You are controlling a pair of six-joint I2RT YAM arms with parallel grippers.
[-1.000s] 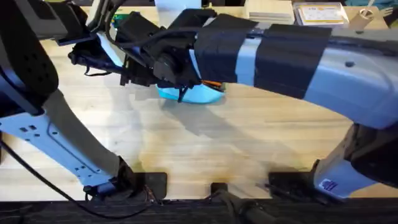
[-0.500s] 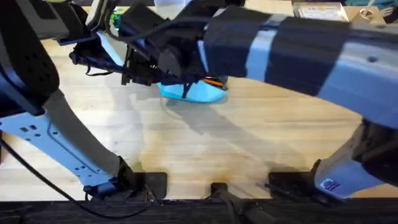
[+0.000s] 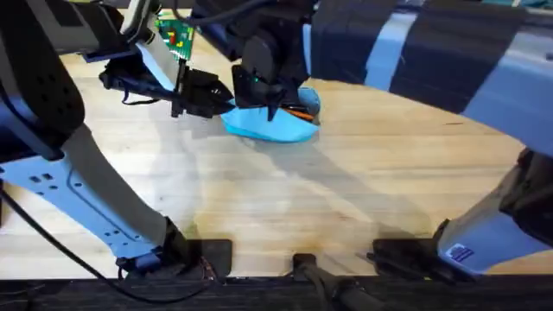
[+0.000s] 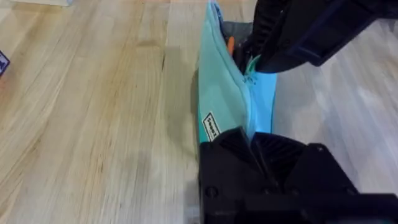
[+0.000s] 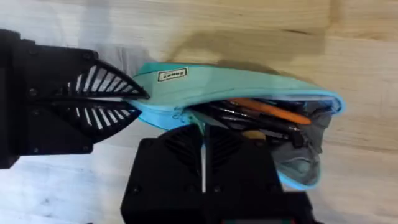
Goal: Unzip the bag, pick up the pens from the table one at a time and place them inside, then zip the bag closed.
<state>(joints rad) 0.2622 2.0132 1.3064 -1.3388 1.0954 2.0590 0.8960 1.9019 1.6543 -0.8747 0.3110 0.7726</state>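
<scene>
The light blue bag [image 3: 275, 128] lies on the table [image 3: 346, 199] toward the back, lengthwise left to right. My left gripper [image 3: 226, 105] is shut on its left end, also seen in the left wrist view [image 4: 249, 140]. My right gripper [image 3: 270, 111] hangs over the bag's middle, shut on the teal zipper pull [image 4: 252, 62] at the seam [image 5: 203, 134]. To the right of the pull the bag [image 5: 236, 84] gapes open. Inside lie an orange pen [image 5: 267, 111] and some dark pens [image 5: 249, 121].
My right arm [image 3: 432, 43] crosses the back of the table from the right, large and close under the camera. A green circuit board [image 3: 175, 36] shows by the left arm. Bare wood stretches in front of the bag.
My right gripper has slid to the right along the bag's top, and the right arm has lifted toward the back. The left gripper still holds the bag's left end.
</scene>
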